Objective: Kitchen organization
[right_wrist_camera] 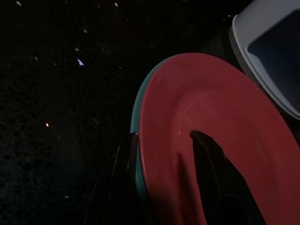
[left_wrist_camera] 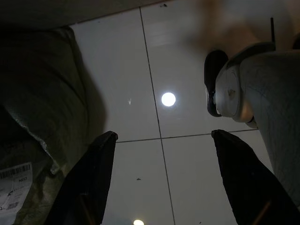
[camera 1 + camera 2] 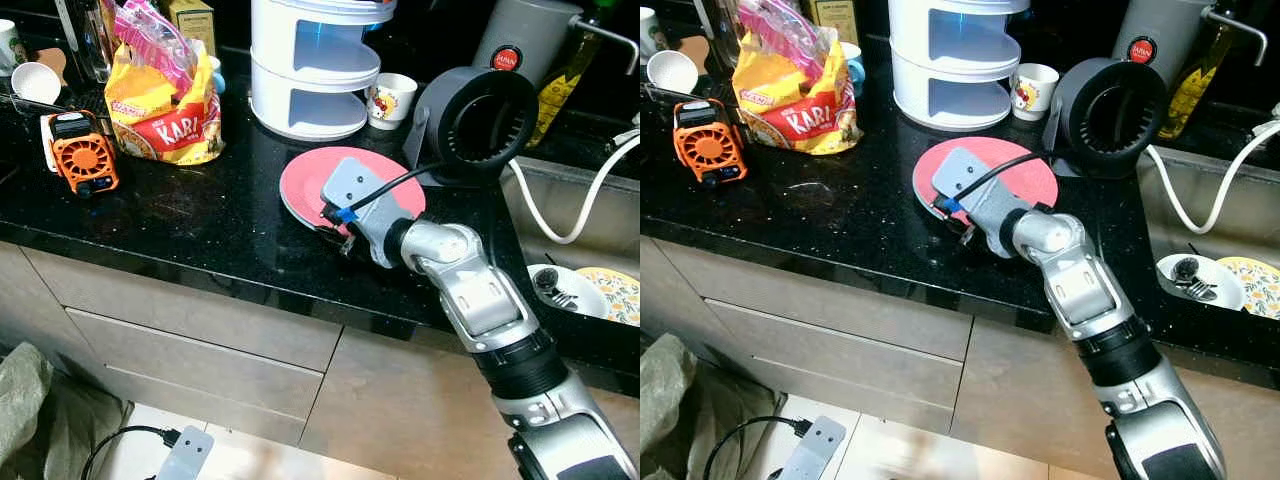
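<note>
**Right gripper straddling the plate rim**

Head views: your right gripper (image 3: 335,225) has reached over the black counter (image 3: 200,225) to the red plate (image 3: 310,175), which is tilted up at its near rim just in front of the white tiered rack (image 3: 310,70) and beside the dark round appliance (image 3: 480,120). The wrist comes in low from the counter edge, probably so one finger can slide under the rim. A yellow snack bag (image 3: 165,105) and an orange fan (image 3: 85,155) sit well apart to the left.

Right wrist view: one finger lies on top of the plate's red face, the other below its teal edge. You have the rim between them, but the picture is too dark to say whether they have clamped it.

Left wrist view: your left gripper (image 2: 161,180) hangs idle over the tiled floor (image 2: 154,70), fingers spread wide with nothing between them.
</note>
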Motion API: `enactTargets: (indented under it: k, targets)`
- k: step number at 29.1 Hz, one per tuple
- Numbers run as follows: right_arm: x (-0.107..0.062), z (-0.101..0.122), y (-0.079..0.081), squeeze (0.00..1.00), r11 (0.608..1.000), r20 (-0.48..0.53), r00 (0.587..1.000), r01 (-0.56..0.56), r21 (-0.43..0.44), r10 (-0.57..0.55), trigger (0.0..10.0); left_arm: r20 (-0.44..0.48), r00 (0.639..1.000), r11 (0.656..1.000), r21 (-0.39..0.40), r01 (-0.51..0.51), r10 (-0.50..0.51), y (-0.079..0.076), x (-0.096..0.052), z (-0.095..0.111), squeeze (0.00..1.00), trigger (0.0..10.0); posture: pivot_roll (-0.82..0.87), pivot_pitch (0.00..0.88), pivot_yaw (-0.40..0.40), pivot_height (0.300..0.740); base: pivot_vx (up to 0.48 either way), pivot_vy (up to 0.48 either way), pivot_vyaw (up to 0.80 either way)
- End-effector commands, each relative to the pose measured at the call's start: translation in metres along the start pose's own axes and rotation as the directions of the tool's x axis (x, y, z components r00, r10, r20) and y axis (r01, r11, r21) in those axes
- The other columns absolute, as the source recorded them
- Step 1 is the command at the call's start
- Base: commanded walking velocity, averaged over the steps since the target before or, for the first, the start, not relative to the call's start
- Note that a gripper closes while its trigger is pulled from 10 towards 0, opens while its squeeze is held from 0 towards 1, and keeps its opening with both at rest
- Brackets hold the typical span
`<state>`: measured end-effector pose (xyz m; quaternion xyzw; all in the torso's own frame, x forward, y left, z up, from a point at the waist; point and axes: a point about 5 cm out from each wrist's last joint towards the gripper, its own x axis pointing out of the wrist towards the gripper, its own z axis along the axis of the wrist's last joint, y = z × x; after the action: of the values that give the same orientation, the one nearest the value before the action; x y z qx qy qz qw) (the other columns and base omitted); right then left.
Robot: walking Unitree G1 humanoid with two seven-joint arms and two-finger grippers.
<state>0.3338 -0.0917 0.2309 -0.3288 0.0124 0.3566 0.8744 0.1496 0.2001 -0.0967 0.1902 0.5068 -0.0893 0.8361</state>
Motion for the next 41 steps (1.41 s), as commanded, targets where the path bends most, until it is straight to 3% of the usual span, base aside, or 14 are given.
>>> enactTargets:
  k: [1, 13, 33, 34, 35, 36, 41]
  targets:
    - [0.000, -0.009, -0.002, 0.00, 1.000, -0.059, 0.998, 0.007, -0.026, -0.008, 10.0, -0.020, 1.000, 1.000, 0.002, 0.012, -0.011, -0.004, -0.001, -0.005, 0.00, 10.0, 0.09, 0.069, -0.072, 0.740, 0.000, 0.000, 0.00]
    - [-0.003, -0.024, -0.006, 0.00, 0.995, -0.164, 0.986, 0.028, -0.100, -0.044, 10.0, -0.019, 1.000, 1.000, 0.002, 0.015, -0.015, -0.005, 0.000, -0.005, 0.00, 10.0, 0.08, 0.070, -0.071, 0.740, 0.000, 0.000, 0.00]
    - [0.006, -0.016, -0.004, 0.00, 0.991, -0.117, 0.991, 0.055, -0.119, -0.069, 10.0, -0.018, 1.000, 1.000, 0.001, 0.008, -0.008, -0.003, 0.000, -0.004, 0.00, 10.0, 0.10, 0.062, -0.079, 0.740, 0.000, 0.000, 0.00]
    - [0.008, -0.016, -0.003, 0.00, 0.991, -0.114, 0.991, 0.056, -0.123, -0.070, 5.0, -0.018, 1.000, 1.000, 0.001, 0.007, -0.007, -0.003, 0.000, -0.004, 0.00, 10.0, 0.10, 0.059, -0.083, 0.740, 0.000, 0.000, 0.00]
    - [0.009, -0.015, -0.002, 0.00, 0.990, -0.112, 0.991, 0.057, -0.132, -0.072, 5.0, -0.018, 1.000, 1.000, 0.000, 0.007, -0.007, -0.003, 0.000, -0.004, 0.00, 10.0, 0.10, 0.059, -0.083, 0.740, 0.000, 0.000, 0.00]
    - [0.012, -0.014, 0.000, 0.00, 0.988, -0.109, 0.991, 0.059, -0.145, -0.075, 0.0, -0.018, 1.000, 1.000, -0.001, 0.007, -0.007, -0.003, 0.000, -0.004, 0.00, 10.0, 0.10, 0.058, -0.084, 0.740, 0.000, 0.000, 0.00]
    - [0.021, -0.011, 0.009, 0.00, 0.980, -0.098, 0.992, 0.065, -0.188, -0.085, 0.0, -0.017, 1.000, 1.000, -0.003, 0.006, -0.006, -0.003, 0.000, -0.004, 0.00, 10.0, 0.10, 0.057, -0.082, 0.740, 0.000, 0.000, 0.00]
